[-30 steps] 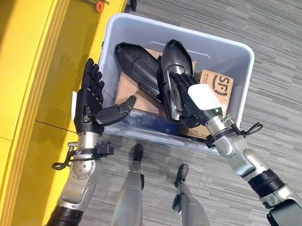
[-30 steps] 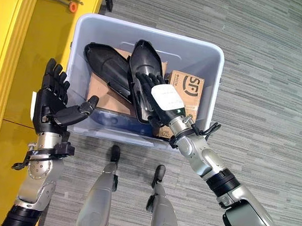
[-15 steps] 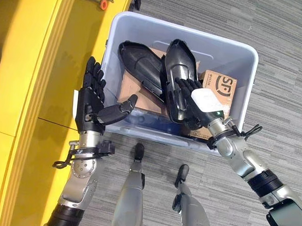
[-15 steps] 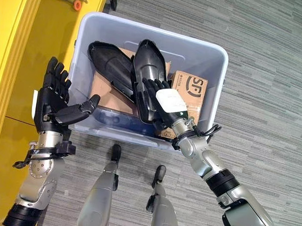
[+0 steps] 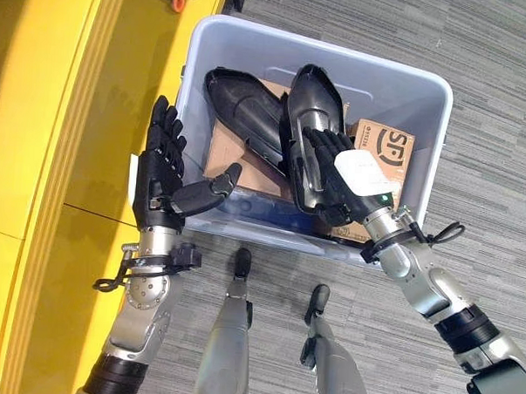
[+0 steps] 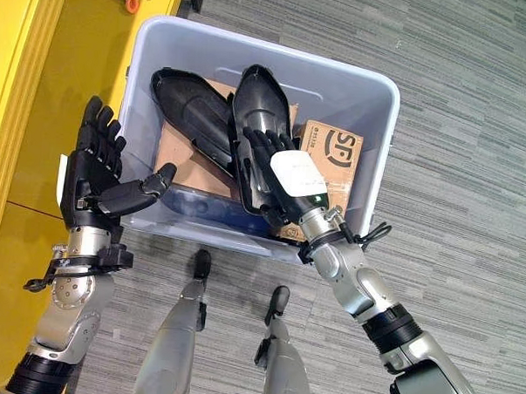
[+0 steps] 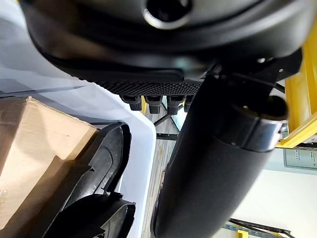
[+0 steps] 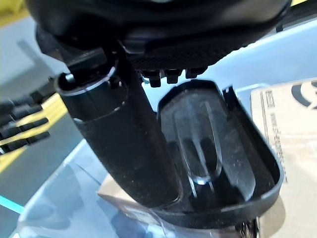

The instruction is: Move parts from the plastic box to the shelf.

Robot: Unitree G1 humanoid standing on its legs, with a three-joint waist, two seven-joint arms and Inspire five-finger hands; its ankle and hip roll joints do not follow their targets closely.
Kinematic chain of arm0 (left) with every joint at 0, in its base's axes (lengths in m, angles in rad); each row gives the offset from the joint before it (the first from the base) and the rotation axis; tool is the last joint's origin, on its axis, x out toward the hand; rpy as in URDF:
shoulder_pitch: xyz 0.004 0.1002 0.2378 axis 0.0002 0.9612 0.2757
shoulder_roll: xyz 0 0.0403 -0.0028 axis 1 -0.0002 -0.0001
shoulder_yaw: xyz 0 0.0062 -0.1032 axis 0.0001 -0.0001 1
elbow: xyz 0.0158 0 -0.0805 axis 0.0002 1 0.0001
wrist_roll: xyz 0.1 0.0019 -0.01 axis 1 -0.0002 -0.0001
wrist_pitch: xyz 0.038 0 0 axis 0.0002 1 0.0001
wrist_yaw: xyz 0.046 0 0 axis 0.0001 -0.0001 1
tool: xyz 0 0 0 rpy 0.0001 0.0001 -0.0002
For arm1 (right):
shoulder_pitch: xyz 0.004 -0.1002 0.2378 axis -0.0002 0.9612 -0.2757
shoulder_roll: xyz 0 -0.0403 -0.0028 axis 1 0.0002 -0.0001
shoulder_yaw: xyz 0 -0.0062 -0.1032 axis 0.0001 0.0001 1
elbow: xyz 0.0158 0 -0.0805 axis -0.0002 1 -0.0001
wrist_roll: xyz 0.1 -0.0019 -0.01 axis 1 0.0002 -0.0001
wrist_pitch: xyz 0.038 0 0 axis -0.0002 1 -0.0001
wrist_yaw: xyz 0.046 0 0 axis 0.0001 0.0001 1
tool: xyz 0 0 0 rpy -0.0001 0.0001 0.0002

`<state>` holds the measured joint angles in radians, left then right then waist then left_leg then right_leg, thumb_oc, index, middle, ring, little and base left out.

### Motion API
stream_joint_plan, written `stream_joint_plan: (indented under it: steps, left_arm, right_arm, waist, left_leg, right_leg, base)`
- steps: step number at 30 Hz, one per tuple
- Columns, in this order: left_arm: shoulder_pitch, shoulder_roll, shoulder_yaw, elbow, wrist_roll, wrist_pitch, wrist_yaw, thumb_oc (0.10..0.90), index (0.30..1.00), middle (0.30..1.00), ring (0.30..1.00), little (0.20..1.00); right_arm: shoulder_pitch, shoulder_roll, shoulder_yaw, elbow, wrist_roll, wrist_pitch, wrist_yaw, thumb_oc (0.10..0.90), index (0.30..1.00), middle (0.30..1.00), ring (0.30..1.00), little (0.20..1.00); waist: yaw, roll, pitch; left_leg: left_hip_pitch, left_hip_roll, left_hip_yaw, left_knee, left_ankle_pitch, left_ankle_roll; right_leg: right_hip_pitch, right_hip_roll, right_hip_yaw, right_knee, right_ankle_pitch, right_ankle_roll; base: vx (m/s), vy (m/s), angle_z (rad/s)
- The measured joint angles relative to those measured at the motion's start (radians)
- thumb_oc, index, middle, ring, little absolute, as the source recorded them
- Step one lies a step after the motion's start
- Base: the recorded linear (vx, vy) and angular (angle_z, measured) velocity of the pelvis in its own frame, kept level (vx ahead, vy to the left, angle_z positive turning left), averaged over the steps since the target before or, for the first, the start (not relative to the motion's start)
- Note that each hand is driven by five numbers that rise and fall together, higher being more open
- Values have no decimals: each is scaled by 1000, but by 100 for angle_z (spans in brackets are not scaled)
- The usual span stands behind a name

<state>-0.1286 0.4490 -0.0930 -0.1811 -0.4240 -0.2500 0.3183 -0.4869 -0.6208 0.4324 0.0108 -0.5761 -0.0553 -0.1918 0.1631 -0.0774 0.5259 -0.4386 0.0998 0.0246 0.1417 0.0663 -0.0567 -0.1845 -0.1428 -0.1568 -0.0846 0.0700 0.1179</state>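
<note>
A pale blue plastic box stands on the floor with two long black moulded parts in it. My right hand lies open on the nearer black part, which stands tilted with its tip towards the far wall. In the right wrist view my thumb lies along that part's hollow side. The second black part lies flat to its left on cardboard. My left hand is open outside the box's left wall, its thumb reaching over the near rim.
A yellow shelf runs along the left, close beside the box. A printed cardboard carton and a plain cardboard piece lie in the box. An orange-tipped item sits on the shelf's far end. Grey carpet lies to the right.
The whole view has shifted slightly. My right hand stays open and has hardly moved on the tilted black part. The left hand has hardly moved.
</note>
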Motion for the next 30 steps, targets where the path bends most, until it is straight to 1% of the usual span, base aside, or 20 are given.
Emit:
stream_joint_plan:
  steps: [3, 14, 30]
  left_arm:
    - [6, 0, 0, -4, 3, 0, 1, 900, 1000, 1000, 1000, 1000]
    - [16, 0, 1, -23, 7, 0, 4, 900, 1000, 1000, 1000, 1000]
    - [13, 0, 1, -25, 7, 1, 23, 900, 1000, 1000, 1000, 1000]
  right_arm:
    - [21, -15, -16, -18, 0, -7, 0, 900, 1000, 1000, 1000, 1000]
    - [39, -16, -18, -20, 0, -8, 1, 900, 1000, 1000, 1000, 1000]
    - [47, -14, -12, 5, -1, -4, 0, 900, 1000, 1000, 1000, 1000]
  waist:
    - [-3, 0, 0]
    - [-22, -1, 1]
    - [-21, -1, 1]
  left_leg:
    - [0, 1, 0, 0, 0, 0]
    - [-3, 1, 0, 0, 0, 0]
    - [-12, 2, -2, 2, 0, 0]
  right_leg:
    - [0, 1, 0, 0, 0, 0]
    - [-2, 2, 0, 0, 0, 0]
    - [-10, 3, -2, 0, 0, 0]
  base:
    - [0, 0, 0]
    - [0, 0, 0]
    - [0, 0, 0]
